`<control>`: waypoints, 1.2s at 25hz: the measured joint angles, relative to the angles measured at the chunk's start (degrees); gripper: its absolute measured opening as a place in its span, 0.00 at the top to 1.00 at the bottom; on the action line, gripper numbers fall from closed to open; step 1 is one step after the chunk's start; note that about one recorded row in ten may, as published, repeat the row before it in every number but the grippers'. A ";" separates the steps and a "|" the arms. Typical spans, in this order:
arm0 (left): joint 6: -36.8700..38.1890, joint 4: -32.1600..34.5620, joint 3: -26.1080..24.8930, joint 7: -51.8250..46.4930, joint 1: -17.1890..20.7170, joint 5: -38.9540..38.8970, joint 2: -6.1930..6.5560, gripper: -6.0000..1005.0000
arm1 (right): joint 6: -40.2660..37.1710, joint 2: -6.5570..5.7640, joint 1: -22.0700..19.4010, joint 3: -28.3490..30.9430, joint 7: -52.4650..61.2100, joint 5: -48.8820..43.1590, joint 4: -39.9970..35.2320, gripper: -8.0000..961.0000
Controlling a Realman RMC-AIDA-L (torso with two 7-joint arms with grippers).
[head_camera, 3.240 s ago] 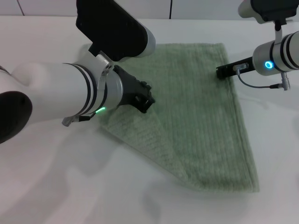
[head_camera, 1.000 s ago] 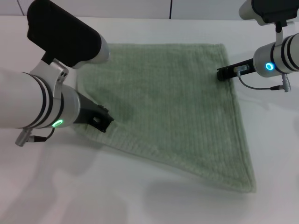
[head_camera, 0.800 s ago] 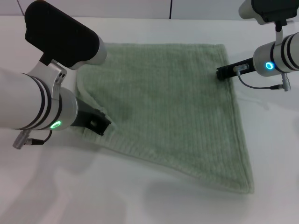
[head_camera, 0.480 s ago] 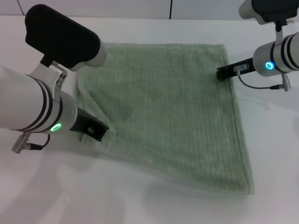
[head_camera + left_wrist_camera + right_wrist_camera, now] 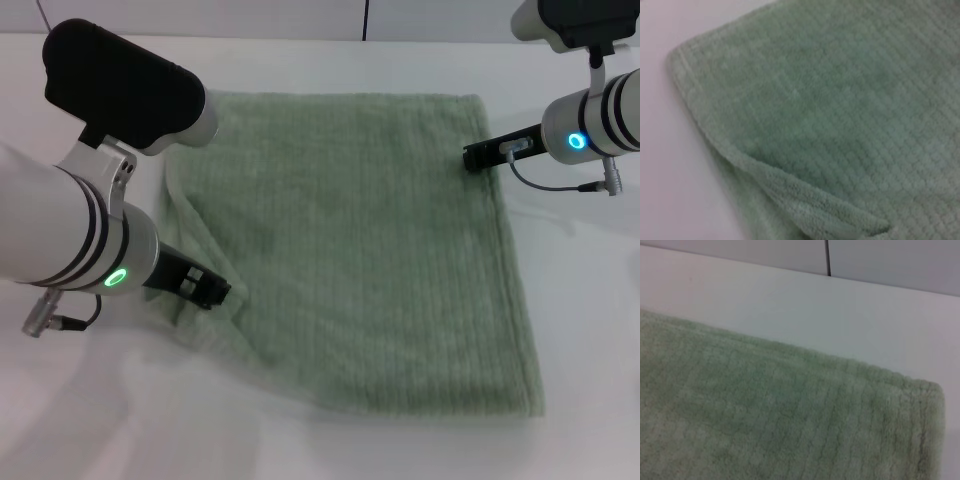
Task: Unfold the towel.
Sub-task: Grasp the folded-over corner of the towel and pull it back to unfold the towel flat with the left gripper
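Observation:
The towel (image 5: 380,250) is pale sage-green with fine ribbed lines. It lies spread almost square on the white table. My left gripper (image 5: 212,291) is at the towel's near-left corner, opening, and the cloth is rumpled and folded up around it. The left wrist view shows the towel (image 5: 840,100) with a raised fold and a rounded corner; no fingers show. My right gripper (image 5: 472,156) is low at the far-right corner, shut on the towel's edge. The right wrist view shows that corner of the towel (image 5: 765,425) lying flat.
The white table (image 5: 420,450) runs bare around the towel on the near side and on the right. A pale back wall with a dark vertical seam (image 5: 366,18) stands behind it, and the seam also shows in the right wrist view (image 5: 828,257).
My left gripper has moved left and toward the near edge, dragging the folded-over flap open. The towel went from a square with its near-left corner folded over to nearly square. The right gripper has not moved.

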 joint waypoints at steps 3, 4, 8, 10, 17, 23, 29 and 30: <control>-0.44 0.96 -0.41 -0.38 0.01 0.07 0.07 0.57 | 0.03 0.00 0.00 0.00 -0.01 0.00 0.04 0.99; -0.76 1.07 -0.66 -0.48 0.14 0.08 0.10 0.54 | 0.03 -0.01 0.00 0.00 -0.02 0.00 0.04 0.99; -2.36 1.25 -1.23 -0.92 0.44 0.09 0.16 0.44 | 0.03 -0.15 0.00 0.00 -0.03 0.00 0.05 0.99; -2.78 1.29 -1.42 -1.04 0.46 0.09 0.17 0.38 | 0.03 -0.16 0.01 0.00 -0.03 -0.01 0.05 0.99; -3.73 0.89 -1.70 -1.86 0.80 0.08 0.34 0.30 | 0.02 -0.18 0.39 -0.05 -0.06 -0.07 0.04 0.99; -4.72 -0.48 -3.03 -2.33 0.84 0.07 0.55 0.30 | 0.06 -0.18 0.44 -0.12 -0.07 -0.16 0.04 0.99; -4.77 -0.36 -4.70 -2.37 1.00 0.14 1.10 0.30 | 0.10 -0.17 0.45 -0.20 -0.07 -0.18 0.04 0.99; -4.79 -0.42 -4.76 -2.37 1.06 0.15 1.22 0.30 | 0.11 -0.15 0.47 -0.20 -0.07 -0.17 0.04 0.99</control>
